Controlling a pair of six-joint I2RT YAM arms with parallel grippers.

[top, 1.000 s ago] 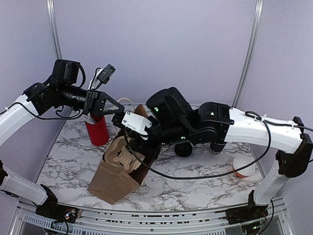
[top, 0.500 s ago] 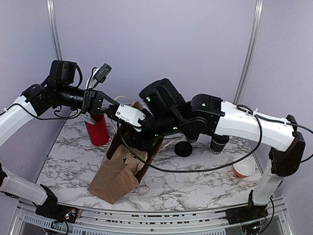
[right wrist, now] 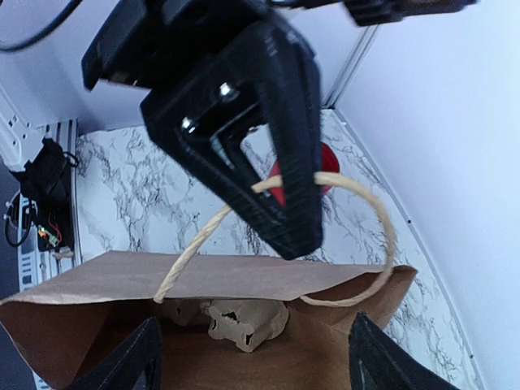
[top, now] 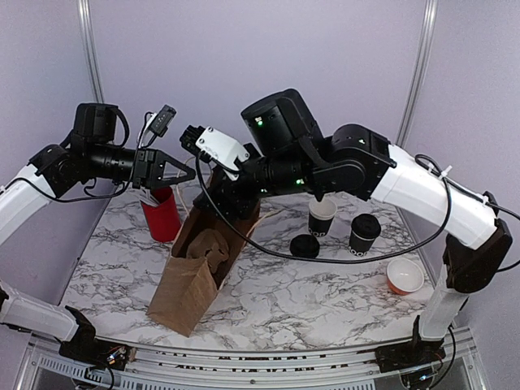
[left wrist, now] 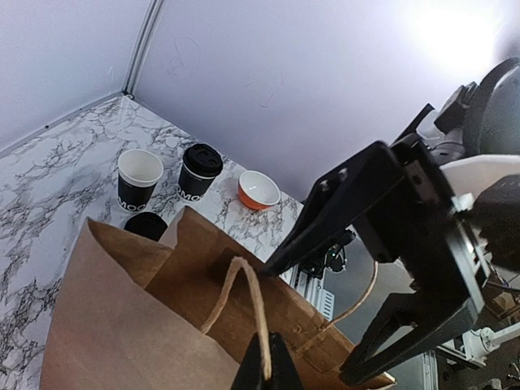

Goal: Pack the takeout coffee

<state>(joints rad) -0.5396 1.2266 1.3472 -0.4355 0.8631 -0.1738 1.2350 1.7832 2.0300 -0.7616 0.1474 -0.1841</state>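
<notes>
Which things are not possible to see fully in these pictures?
Red cup: right wrist view, mostly behind the left gripper.
Loose black lid: left wrist view, partly behind the paper bag.
Bag's bottom: every view, covered by its walls and the cardboard carrier.
Lidded coffee cup, contents: top and left wrist views, under its lid.

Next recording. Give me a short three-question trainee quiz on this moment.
1. True or false: the lidded coffee cup is already inside the paper bag.
2. How many black cups stand on the table? A) one B) two C) three
3. Fill in: the left gripper is shut on the bag's ____.
Key: 1 false; 2 B, the lidded one and the open cup; 3 handle.
</notes>
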